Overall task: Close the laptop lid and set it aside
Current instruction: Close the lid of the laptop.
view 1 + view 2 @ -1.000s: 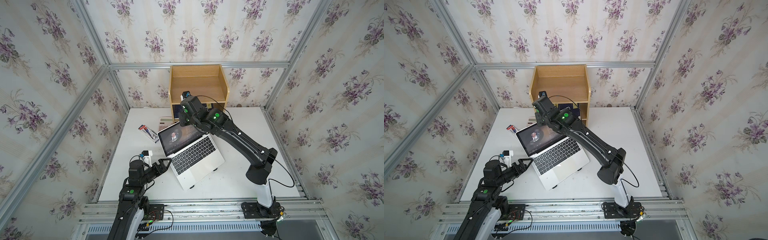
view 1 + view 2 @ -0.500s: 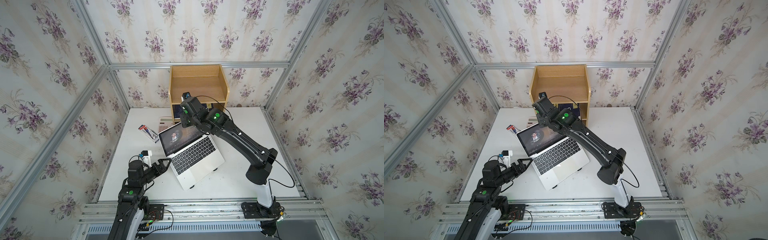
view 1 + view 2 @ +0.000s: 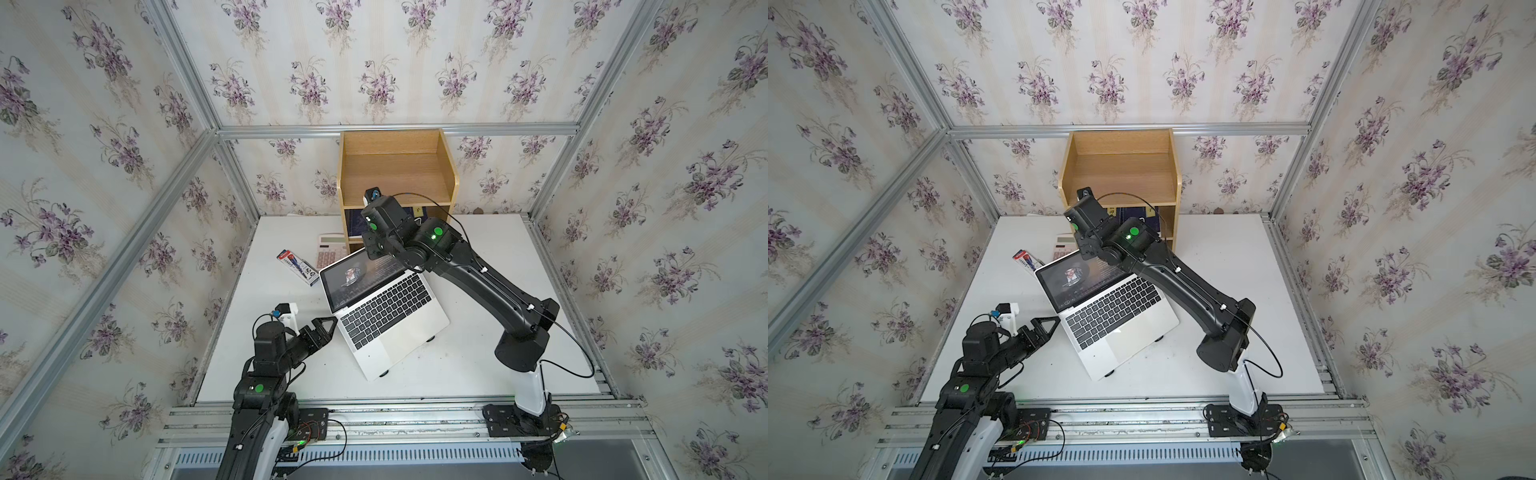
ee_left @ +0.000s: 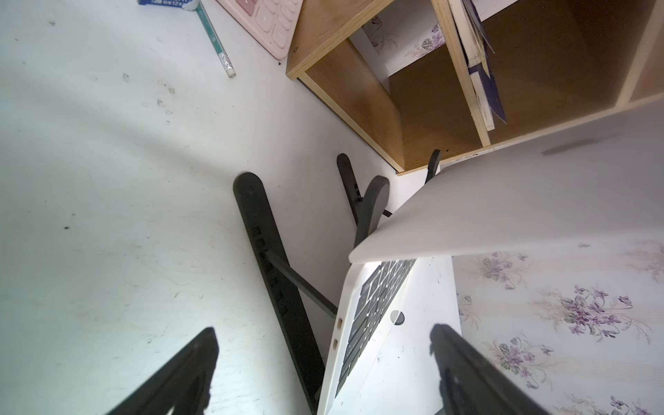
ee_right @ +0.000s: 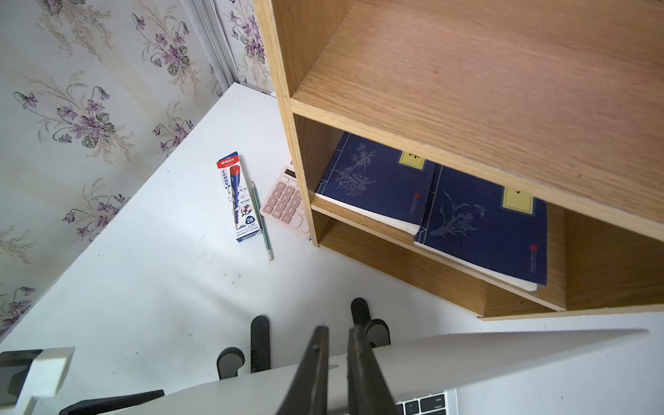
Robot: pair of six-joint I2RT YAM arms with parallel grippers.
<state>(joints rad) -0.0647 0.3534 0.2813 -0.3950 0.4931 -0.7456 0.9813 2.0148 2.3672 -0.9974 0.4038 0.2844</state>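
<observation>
lid point(image 3: 359, 277) lower vs 1s ago | laptop point(image 3: 392, 313) long axis near-left→far-right

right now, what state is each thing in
laptop lid, open, screen lit
laptop, propped on the stand
stand, unfolded
left fingers, open, near the laptop's side
right fingers, slightly open, at the lid's top edge
books, lying flat in the shelf

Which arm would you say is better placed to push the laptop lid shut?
Right. The right end effector, slightly open, sits behind the top edge of the laptop lid, so it could likely push it down. The left end effector hangs open beside the laptop, off the lid.
</observation>
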